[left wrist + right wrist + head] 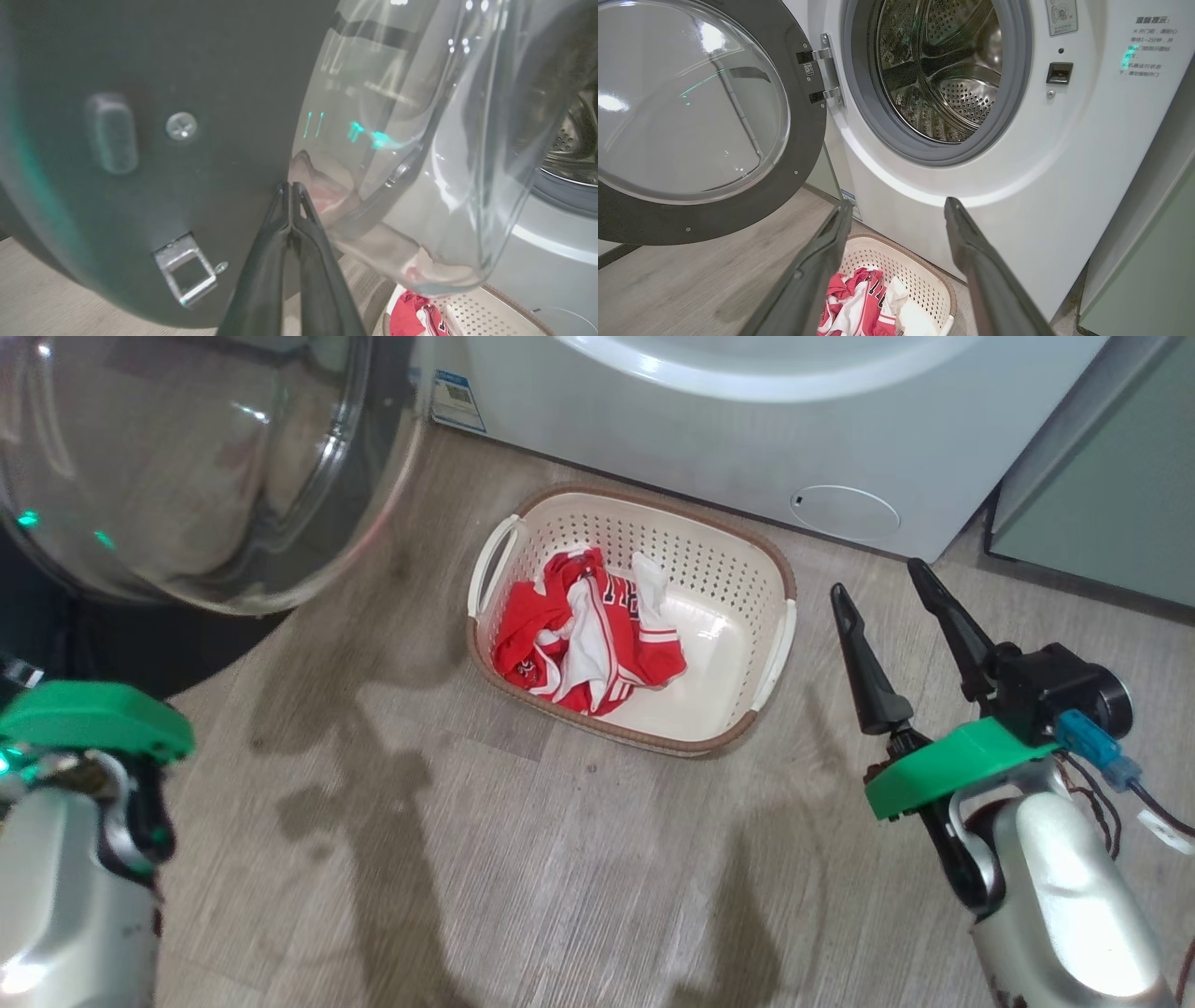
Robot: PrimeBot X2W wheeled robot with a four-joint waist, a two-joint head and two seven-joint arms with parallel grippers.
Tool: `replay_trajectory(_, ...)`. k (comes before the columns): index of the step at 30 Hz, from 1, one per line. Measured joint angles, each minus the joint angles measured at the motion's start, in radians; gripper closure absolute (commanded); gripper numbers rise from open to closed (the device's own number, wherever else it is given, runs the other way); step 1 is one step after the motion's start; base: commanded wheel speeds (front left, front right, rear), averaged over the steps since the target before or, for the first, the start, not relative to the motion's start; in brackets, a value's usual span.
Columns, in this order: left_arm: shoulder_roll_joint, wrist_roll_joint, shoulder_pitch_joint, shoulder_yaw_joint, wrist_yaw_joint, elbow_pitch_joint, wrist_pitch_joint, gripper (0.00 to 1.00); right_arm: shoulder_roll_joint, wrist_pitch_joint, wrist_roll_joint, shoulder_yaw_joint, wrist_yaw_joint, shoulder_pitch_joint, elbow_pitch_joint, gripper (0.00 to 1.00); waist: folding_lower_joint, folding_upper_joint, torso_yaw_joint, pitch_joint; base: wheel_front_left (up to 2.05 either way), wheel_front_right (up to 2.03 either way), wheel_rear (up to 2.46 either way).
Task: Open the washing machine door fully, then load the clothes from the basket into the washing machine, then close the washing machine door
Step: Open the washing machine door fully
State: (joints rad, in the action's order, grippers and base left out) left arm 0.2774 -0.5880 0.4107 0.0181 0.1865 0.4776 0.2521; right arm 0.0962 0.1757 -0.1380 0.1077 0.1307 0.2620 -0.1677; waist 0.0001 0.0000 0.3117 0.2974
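Right gripper (876,577) is nearest in head view, lower right. Its two long dark fingers are spread apart w/ nothing btwn them, pointing up toward the washing machine (747,448). Left forearm (65,896) w/ green wrist cover (93,719) is at lower left, below the washing machine door (187,457). That door is swung open at upper left, clear glass bulging. Basket (709,569) stands on the wood-look floor (467,877) just in front of the machine, nearer the right gripper. Clothes (588,635), red and white, are bunched in the basket's left half. Blue sticker (457,399) is on the machine's lower corner and a round flap (845,511) sits low on its front. Grey-green cabinet (1102,476) stands right of the machine.

Left wrist view: left gripper (290,186) has fingers pressed together, gripping nothing. Tips sit at the door's inner face, where the dark ring (210,70) meets the glass bowl (397,140); touching or not, can't tell. Screw (181,126) and metal latch catch (187,275) are on the ring. Drum (574,135) shows at far right, and part of the basket w/ clothes at the bottom.

Right wrist view: right gripper's fingers are wide apart and empty, above the basket and clothes. Door hangs on hinges (826,70) left of the opening, swung well out. Grey gasket (1017,93) rings the perforated steel drum. Latch socket (1059,72) is right of the opening.
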Motion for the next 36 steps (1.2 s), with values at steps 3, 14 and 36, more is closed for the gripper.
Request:
replay_trajectory(3,0.006,0.011,0.036,-0.041,-0.017,0.036,0.0,1.0,0.0,0.0,0.0,0.002,0.0,0.005,0.001,0.0,0.0,0.0,-0.004,0.007,0.0,0.0,0.0)
replay_trajectory(14,-0.004,0.086,0.063,-0.125,-0.053,0.074,0.0,1.0,0.0,0.0,0.0,0.006,0.0,0.014,-0.002,0.0,0.0,0.0,-0.009,0.009,0.0,0.0,0.0)
replay_trajectory(36,-0.147,0.295,-0.397,-0.031,-0.063,-0.519,-0.028,0.0,-0.031,0.036,-0.004,-0.035,0.0,-0.053,-0.032,0.0,-0.0002,0.0,-0.084,-0.11,0.0,0.0,0.0)
